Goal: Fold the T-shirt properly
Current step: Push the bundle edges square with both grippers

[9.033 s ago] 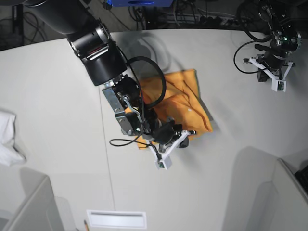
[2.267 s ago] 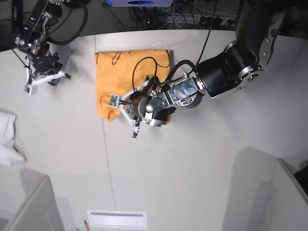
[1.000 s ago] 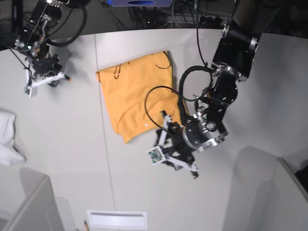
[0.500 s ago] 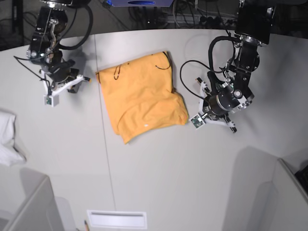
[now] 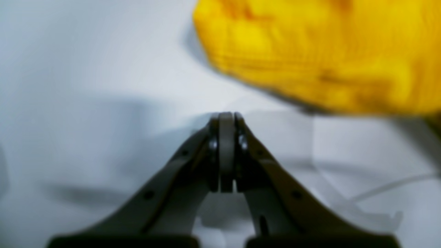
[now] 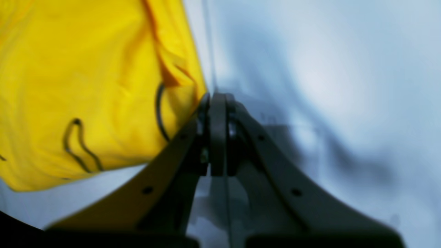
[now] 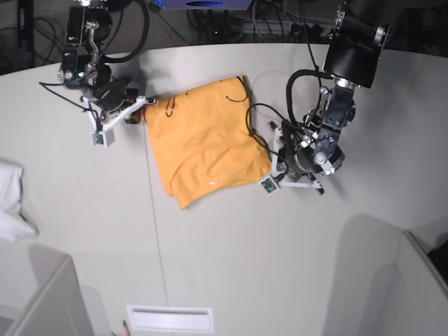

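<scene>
The T-shirt (image 7: pixel 206 140) lies folded on the white table, a light-orange rectangle with thin black marks near its top edge. My right gripper (image 7: pixel 142 104) is at the shirt's upper-left corner. In the right wrist view it (image 6: pixel 215 100) is shut with nothing between the fingers, its tip at the edge of the T-shirt (image 6: pixel 86 86). My left gripper (image 7: pixel 275 163) hovers by the shirt's lower-right corner. The left wrist view shows it (image 5: pixel 226 117) shut and empty over bare table, with the T-shirt (image 5: pixel 327 48) just ahead to the right.
A small white cloth (image 7: pixel 10 199) lies at the table's left edge. Grey partition panels (image 7: pixel 42 301) stand at the bottom left and bottom right. A white slotted plate (image 7: pixel 169 318) sits near the front edge. Cables trail behind the table.
The right arm has swung right to the shirt's upper-left corner. The left arm has come left to the shirt's lower-right corner, and its jaws have shut. The shirt lies unmoved over the last half second.
</scene>
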You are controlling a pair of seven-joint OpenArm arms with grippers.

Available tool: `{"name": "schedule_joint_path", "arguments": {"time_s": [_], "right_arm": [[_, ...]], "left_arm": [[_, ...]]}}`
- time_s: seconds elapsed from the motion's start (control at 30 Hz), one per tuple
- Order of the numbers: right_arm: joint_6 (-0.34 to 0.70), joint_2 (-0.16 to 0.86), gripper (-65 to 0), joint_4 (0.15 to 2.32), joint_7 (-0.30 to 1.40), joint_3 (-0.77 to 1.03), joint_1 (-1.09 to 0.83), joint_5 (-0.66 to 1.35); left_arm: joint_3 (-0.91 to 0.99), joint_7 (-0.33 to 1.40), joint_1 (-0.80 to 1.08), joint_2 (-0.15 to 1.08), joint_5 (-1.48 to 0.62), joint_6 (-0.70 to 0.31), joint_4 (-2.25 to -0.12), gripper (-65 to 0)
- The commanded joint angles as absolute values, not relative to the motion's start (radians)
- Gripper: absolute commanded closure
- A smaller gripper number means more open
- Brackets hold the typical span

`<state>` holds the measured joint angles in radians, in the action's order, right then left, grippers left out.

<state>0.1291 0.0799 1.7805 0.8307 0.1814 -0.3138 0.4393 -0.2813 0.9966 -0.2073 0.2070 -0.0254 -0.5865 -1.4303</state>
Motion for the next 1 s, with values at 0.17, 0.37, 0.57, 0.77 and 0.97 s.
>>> {"name": "schedule_joint_path", "arguments": {"time_s": [0.17, 0.37, 0.57, 0.77, 0.97], "right_arm": [[0.134, 0.087, 0.0, 1.805, 0.812, 0.186, -0.363, 0.444], [0.134, 0.088, 0.0, 1.808, 0.811, 0.116, -0.374, 0.444], [0.131, 0.088, 0.0, 1.811, 0.811, 0.076, -0.374, 0.443], [0.130, 0.105, 0.0, 1.811, 0.811, 0.108, -0.366, 0.443], [0.133, 0.111, 0.0, 1.840, 0.809, 0.239, -0.389, 0.443]], "left_arm": [[-0.280, 0.984, -0.269, 0.148, -0.036, -0.588, -1.392, 0.0], [-0.282, 0.923, -0.334, 0.093, -0.036, -0.587, -1.314, 0.0], [-0.282, 0.915, -0.358, 0.073, -0.036, -0.567, -1.280, 0.0], [-0.269, 0.921, -0.364, 0.084, -0.038, -0.567, -1.320, 0.0], [-0.219, 0.923, -0.237, 0.203, -0.041, -0.561, -1.616, 0.0]]}}
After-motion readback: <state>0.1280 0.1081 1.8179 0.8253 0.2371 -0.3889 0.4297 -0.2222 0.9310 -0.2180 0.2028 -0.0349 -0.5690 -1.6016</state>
